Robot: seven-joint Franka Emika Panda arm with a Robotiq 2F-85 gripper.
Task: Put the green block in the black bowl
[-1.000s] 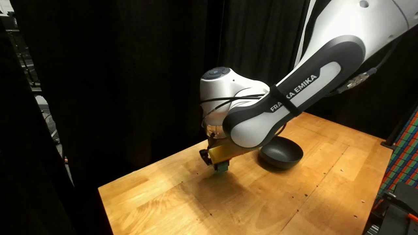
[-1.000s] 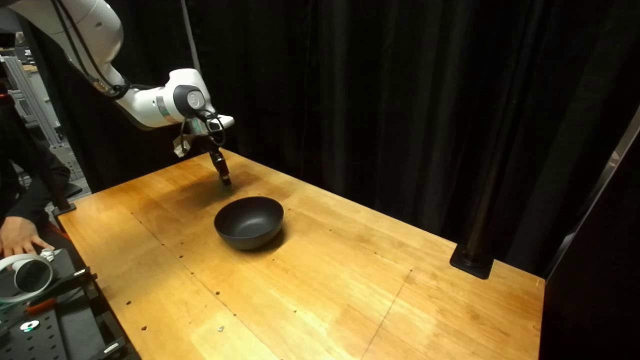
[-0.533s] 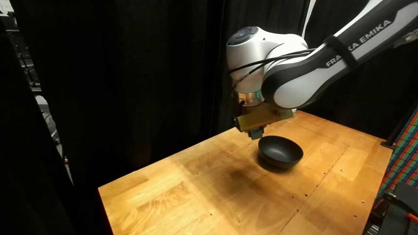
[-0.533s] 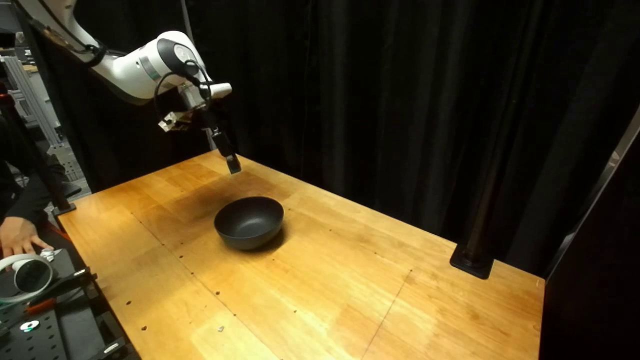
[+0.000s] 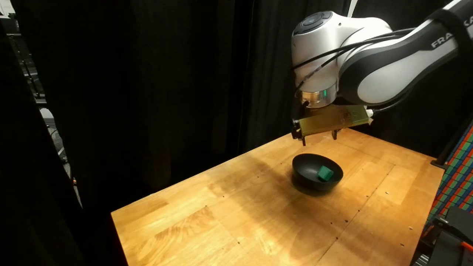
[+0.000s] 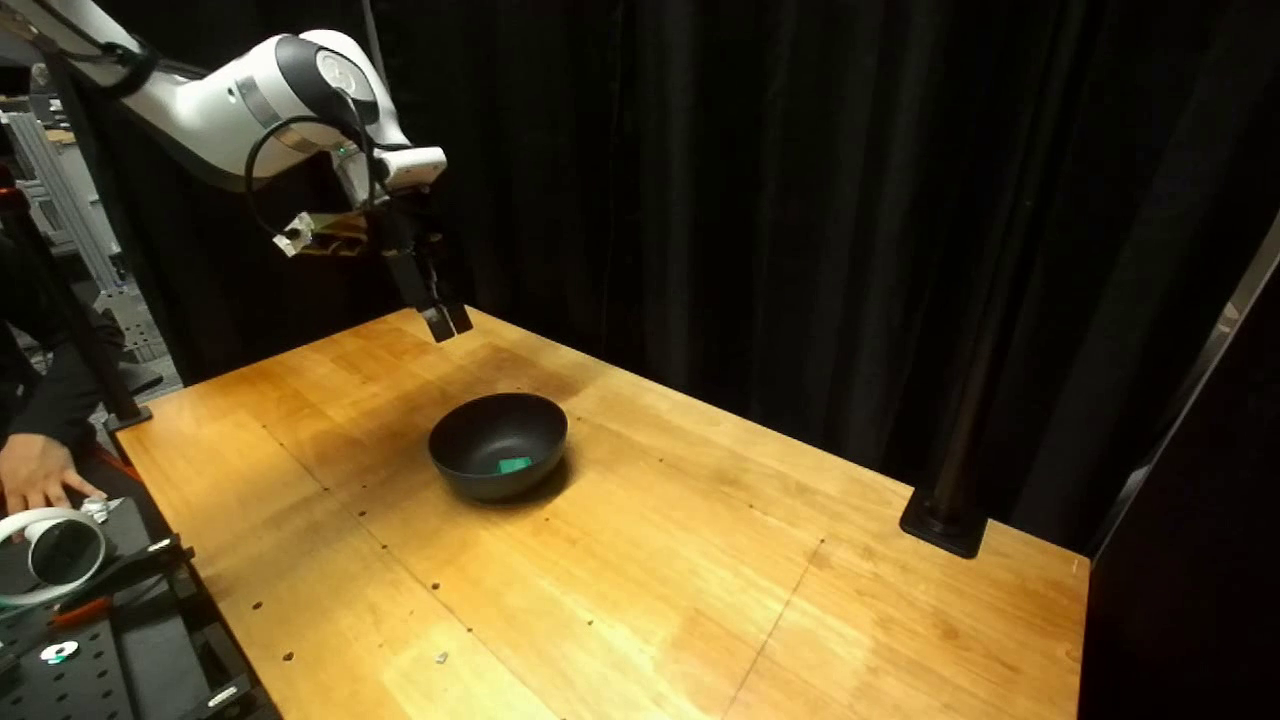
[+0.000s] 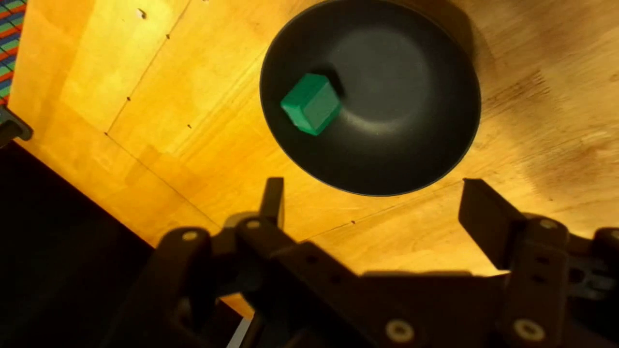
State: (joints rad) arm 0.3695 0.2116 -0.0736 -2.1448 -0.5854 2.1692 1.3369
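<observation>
"One black two-fingered gripper (image 7: 376, 205), its fingers spread wide in the wrist view, nothing between them. Where's the small green cube-shaped block (image 7: 312, 105)?"

"Beyond the fingertips, nearer the finger at that view's left. It is inside the round, shallow black bowl (image 7: 387, 82), and seems to lean on its sloping wall."

"Long axis?"

"None I can make out; its sides look equal."

"And from outside?"

"In an exterior view the gripper (image 5: 319, 139) hangs above the bowl (image 5: 308, 166), and the block (image 5: 325, 173) lies below the fingertips, well apart from them. Under the bowl is a honey-coloured wooden table (image 5: 221, 221). There's only one white-and-black robot arm (image 5: 386, 80), so no choosing which is nearer."

"Anything that disagrees?"

"Not really. In an exterior view the gripper (image 6: 449, 323) shows its fingers at a slant, so their gap looks slimmer, yet here too the block (image 6: 514, 465) is lower than the fingertips and touching neither."

"Then what does the coming move turn on?"

"That drop between fingertips and block. I'd judge the placing done, with only a retreat left. Going up and away should be safe; dipping towards the bowl might have a finger knock its rim."
</observation>
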